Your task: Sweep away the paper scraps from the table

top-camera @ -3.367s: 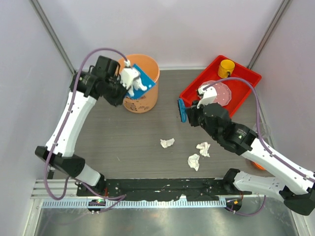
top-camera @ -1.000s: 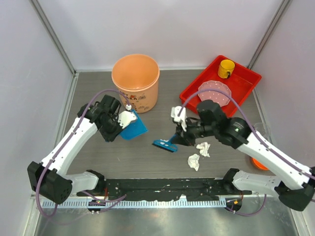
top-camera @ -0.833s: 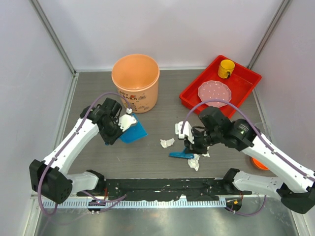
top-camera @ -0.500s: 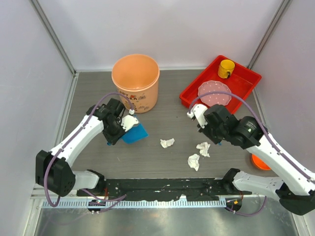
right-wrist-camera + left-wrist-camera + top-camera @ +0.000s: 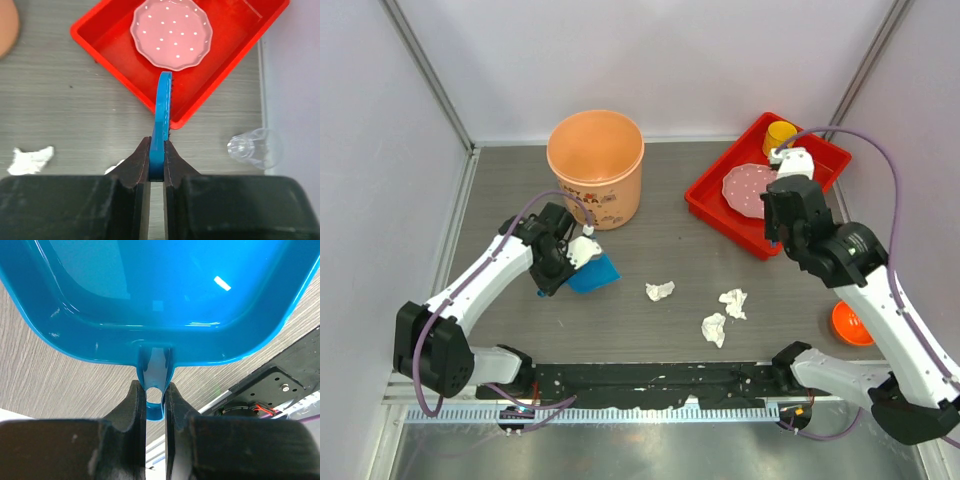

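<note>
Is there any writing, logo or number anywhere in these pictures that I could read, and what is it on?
Orange bucket: a dark print on its side, too small and blurred to read.
Blue dustpan, blue brush, red tray, pink plate: no writing visible.

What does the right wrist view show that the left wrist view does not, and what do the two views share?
Only the right wrist view: the red tray, pink dotted plate, clear plastic cup, paper scraps, and the right claw shut on a blue brush. Only the left wrist view: the left claw gripping the blue dustpan by its handle. Both: the wood-grain table.
</note>
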`<state>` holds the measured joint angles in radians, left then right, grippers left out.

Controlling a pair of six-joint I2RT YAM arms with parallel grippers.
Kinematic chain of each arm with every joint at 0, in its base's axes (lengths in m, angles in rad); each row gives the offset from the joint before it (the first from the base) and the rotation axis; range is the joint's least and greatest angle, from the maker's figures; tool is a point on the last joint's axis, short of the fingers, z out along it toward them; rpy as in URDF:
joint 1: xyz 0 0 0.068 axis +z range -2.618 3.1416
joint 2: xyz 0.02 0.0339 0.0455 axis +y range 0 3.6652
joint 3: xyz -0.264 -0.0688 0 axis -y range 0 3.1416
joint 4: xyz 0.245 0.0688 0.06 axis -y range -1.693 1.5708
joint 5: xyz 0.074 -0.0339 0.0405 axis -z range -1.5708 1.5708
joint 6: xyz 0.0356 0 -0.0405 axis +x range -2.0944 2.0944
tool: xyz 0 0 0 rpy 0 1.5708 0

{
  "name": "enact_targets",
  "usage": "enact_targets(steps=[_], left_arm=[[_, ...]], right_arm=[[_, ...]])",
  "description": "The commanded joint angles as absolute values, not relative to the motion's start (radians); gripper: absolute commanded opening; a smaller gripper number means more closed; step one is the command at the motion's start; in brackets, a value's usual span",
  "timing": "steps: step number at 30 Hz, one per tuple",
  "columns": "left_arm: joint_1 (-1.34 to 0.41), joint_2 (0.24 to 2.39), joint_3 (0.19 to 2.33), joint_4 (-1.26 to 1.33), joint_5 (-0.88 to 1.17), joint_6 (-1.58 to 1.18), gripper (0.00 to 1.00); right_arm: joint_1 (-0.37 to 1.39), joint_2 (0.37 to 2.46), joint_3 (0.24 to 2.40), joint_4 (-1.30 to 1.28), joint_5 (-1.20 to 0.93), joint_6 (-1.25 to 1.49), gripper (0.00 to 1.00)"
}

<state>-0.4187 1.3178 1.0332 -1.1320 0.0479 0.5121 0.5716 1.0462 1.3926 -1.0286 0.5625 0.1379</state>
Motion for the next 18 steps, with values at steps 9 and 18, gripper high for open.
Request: enact_targets(steps=[9, 18], left_arm=[[-0.414, 1.304, 0.974, -1.019, 0.046, 0.531, 0.0], [-0.416, 1.376, 0.936, -1.003, 0.052, 0.537, 0.0]], right_arm=[[0.568, 1.011, 1.163, -1.22, 0.41, 0.618, 0.01], [0.572, 1.046, 0.827, -0.895, 0.215, 0.698, 0.01]])
